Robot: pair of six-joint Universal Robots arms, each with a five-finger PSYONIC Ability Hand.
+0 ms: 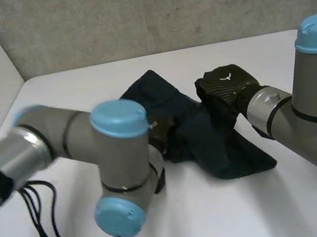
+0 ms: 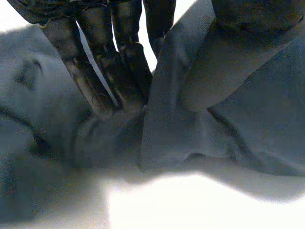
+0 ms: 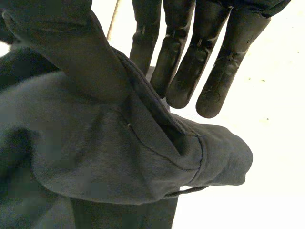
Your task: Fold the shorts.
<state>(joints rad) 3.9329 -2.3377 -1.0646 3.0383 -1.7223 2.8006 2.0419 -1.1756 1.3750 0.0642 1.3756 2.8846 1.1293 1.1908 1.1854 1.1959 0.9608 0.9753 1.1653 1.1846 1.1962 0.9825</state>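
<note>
We see the shorts [image 1: 224,143] lying rumpled, long axis running far-left to near-right in the head view — our left hand [image 2: 119,71] and right hand [image 3: 190,62] each pinch a fold.

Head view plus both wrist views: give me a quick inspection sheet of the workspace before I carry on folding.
surface: white table, with the cloth lying near its middle.
job's things: dark navy fabric shorts, rumpled, not yet folded flat.
clutter: nothing seen.
hands: left hand pinches a raised fold of the shorts between fingers and thumb; right hand appears to pinch a hemmed edge the same way.
surroundings: grey wall behind the table.
</note>
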